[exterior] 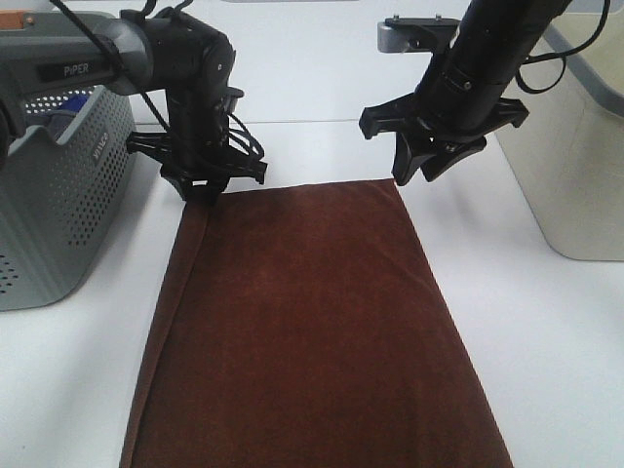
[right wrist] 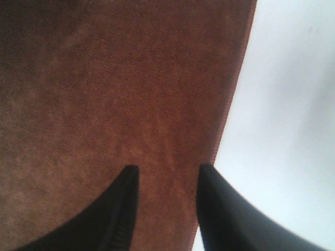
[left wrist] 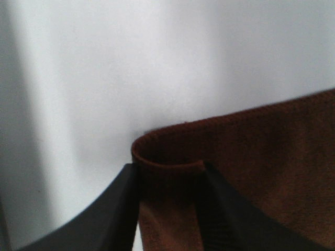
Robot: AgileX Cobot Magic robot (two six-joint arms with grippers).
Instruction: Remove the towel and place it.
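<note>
The left gripper (exterior: pixel 203 190) stands at the far left corner of the towel (exterior: pixel 312 331), its jaws drawn partway in with the cloth between them. In the left wrist view the hemmed corner curls up in a rounded fold that fills the gap from one dark finger (left wrist: pixel 104 209) to the other, so this gripper (left wrist: pixel 170 170) is pinching the towel (left wrist: pixel 261 157) at that corner. The right gripper (exterior: pixel 419 174) has its jaws apart and holds nothing. It hangs at the far right corner of the cloth, and its tips are clear of the fabric. Both arms reach in from the far side and point their grippers steeply down at the white table (exterior: pixel 546 341). The left arm is close beside a grey perforated basket (exterior: pixel 58 195), the right arm near a pale bin (exterior: pixel 575 166). The towel lies spread flat, running from the grippers to the near edge of the view, with a long crease along its left side. Only the high camera shows most of the cloth and both containers. The right wrist view shows that the right gripper (right wrist: pixel 167 170) is over the towel (right wrist: pixel 104 94), just inside the edge where the bare table (right wrist: pixel 293 104) begins.
</note>
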